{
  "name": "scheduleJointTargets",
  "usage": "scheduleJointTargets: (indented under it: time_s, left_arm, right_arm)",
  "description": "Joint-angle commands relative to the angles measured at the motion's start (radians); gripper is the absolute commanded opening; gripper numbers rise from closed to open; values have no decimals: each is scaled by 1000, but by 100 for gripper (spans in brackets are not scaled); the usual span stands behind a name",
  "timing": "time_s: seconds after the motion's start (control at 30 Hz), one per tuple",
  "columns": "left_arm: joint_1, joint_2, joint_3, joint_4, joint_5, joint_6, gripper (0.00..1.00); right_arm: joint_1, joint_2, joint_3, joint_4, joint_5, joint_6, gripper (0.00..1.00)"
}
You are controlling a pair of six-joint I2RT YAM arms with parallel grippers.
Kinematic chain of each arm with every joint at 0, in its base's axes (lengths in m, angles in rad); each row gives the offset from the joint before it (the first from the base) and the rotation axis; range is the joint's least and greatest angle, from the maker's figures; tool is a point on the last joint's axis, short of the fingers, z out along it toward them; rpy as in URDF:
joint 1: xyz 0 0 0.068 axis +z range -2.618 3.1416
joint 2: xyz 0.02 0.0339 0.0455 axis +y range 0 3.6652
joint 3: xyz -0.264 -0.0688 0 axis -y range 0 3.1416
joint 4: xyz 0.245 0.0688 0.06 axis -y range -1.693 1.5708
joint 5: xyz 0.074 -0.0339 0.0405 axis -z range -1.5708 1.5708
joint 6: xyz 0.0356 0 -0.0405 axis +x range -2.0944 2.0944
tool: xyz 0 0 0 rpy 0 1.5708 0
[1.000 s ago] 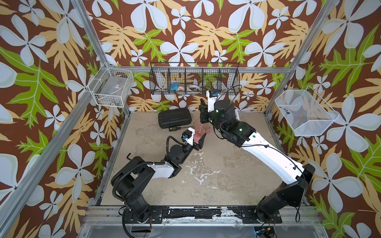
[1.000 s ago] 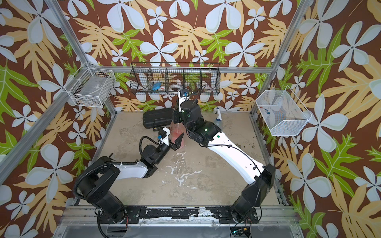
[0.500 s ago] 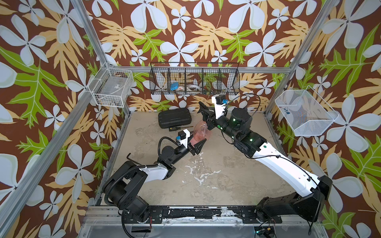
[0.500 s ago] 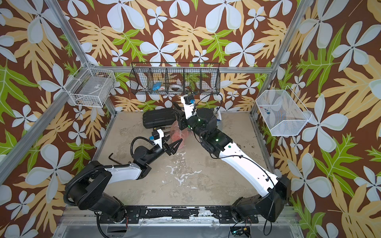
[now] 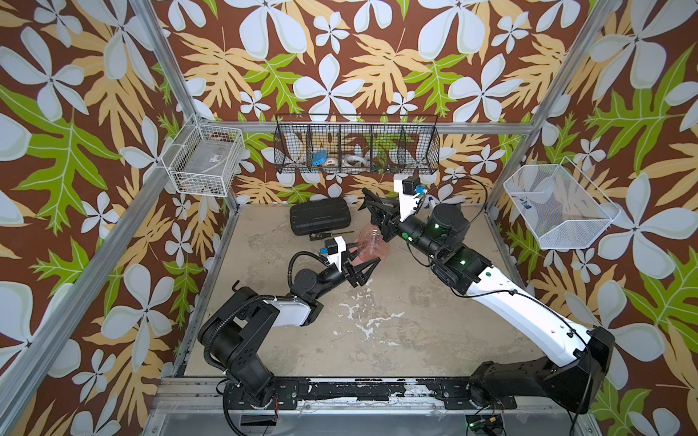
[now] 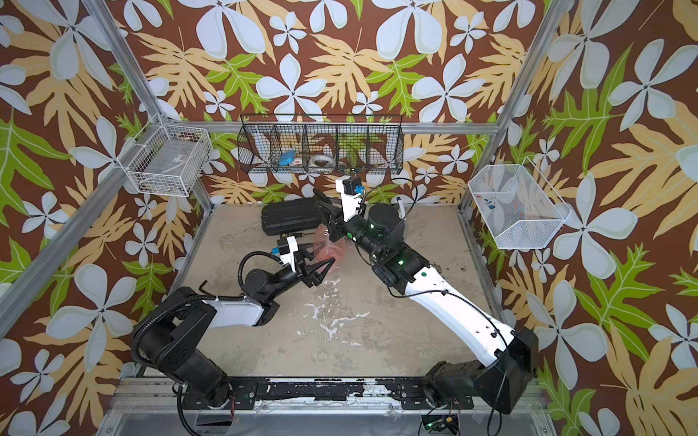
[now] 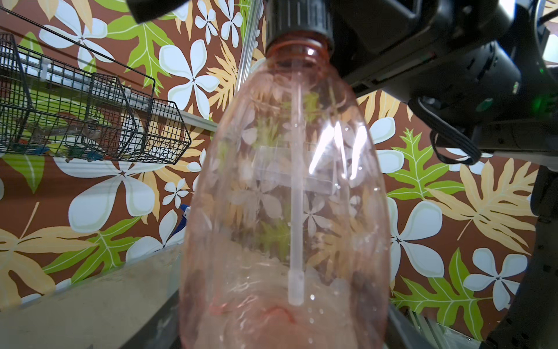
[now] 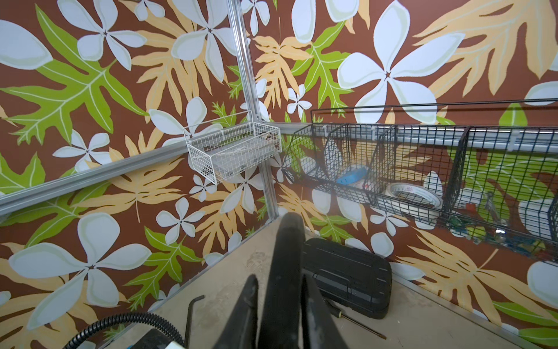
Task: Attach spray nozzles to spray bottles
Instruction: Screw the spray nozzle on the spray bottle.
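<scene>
Since a second ago, our right arm has swung out to the right and risen a little, while the orange-red bottle has hardly shifted.

In both top views, the orange-red bottle [image 5: 372,247] [image 6: 330,247] lies tilted between the two grippers, toward the back of the table [image 5: 377,339] and near the black case [image 5: 319,217]. Our left gripper [image 5: 364,260] [image 6: 321,256] clasps the bottle's wide base. Our right gripper [image 5: 377,211] [image 6: 328,211] is at the neck end.

From the left wrist, the bottle fills the frame. The black nozzle [image 7: 299,21] sits on its neck and the dip tube [image 7: 296,211] runs down inside.

From the right wrist, we see the right gripper clenched on the black nozzle, whose head sticks out past the fingers [image 8: 244,311]. The black case lies just beyond.
</scene>
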Motion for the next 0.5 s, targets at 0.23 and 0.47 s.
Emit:
scheduleJointTargets:
  time_s: [0.23, 0.47]
  left_arm:
    - [-3, 7, 42, 300, -3, -32, 59]
    - [-3, -9, 79, 210, -52, 15, 58]
  right_arm:
    - [1, -20, -24, 17, -6, 0, 0]
    - [1, -31, -88, -16, 111, -40, 0]
